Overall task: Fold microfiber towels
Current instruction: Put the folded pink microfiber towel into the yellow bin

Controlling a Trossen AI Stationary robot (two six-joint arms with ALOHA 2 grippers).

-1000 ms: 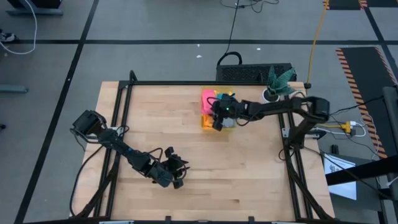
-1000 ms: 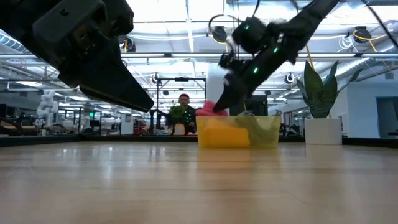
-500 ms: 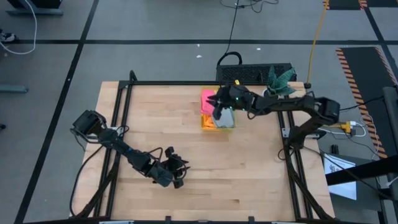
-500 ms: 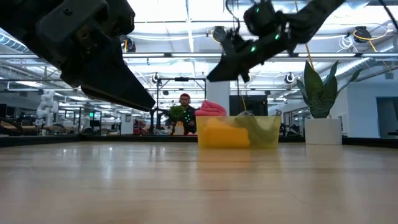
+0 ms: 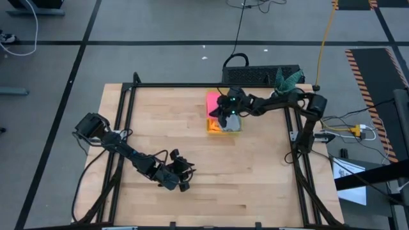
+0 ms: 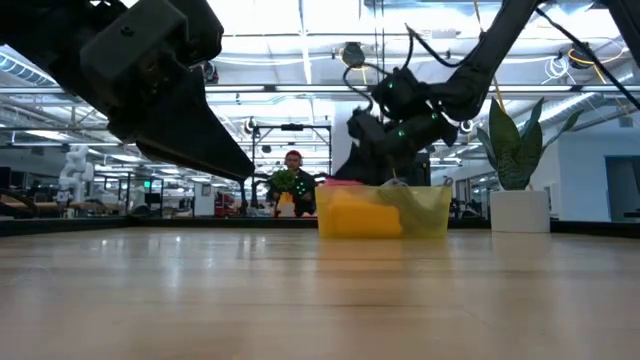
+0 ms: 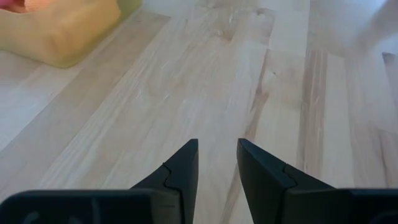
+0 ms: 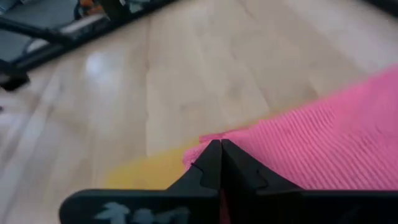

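Since your right gripper (image 8: pixel 214 149) has pinched shut on the pink towel (image 8: pixel 323 137) at the bin (image 6: pixel 425 212), lift slowly so only that edge rises; the half-open left gripper (image 7: pixel 214 158) holds nothing.

- Two robot arms: left arm (image 5: pixel 128 153), right arm (image 5: pixel 281 107)
- One yellow bin (image 6: pixel 383 211)
- One pink towel (image 8: pixel 323 146) showing
- One orange towel (image 5: pixel 213 126) showing
- One potted plant (image 5: pixel 284 86)
- One wooden surface (image 5: pixel 198 172)

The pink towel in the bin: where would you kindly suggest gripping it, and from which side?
Probably the pink towel at its free corner, from above: it heaps over the rim of the bin, and the right tool is shut at that corner.
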